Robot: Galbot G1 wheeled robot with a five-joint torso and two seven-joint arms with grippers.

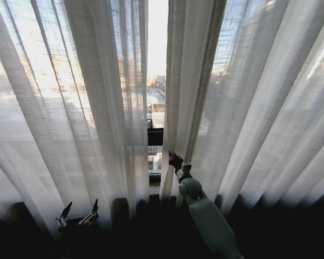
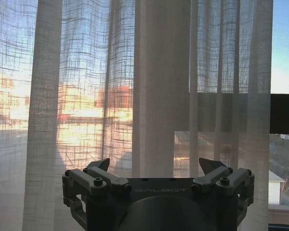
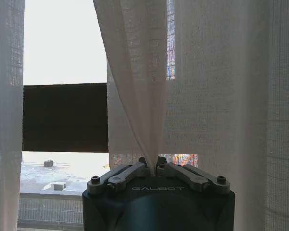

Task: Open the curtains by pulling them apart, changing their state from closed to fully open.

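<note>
Two sheer white pleated curtains hang before me, the left curtain and the right curtain, with a narrow gap between them. My right gripper is raised at the right curtain's inner edge and is shut on a pinched fold of that fabric, which bunches down into the closed fingertips. My left gripper sits low at the foot of the left curtain, open, its fingers spread with the left curtain hanging just beyond them, apart from it.
Through the gap shows a dark horizontal window frame bar and rooftops outside. The same bar appears beside the held fold. A dark sill or floor runs along the bottom.
</note>
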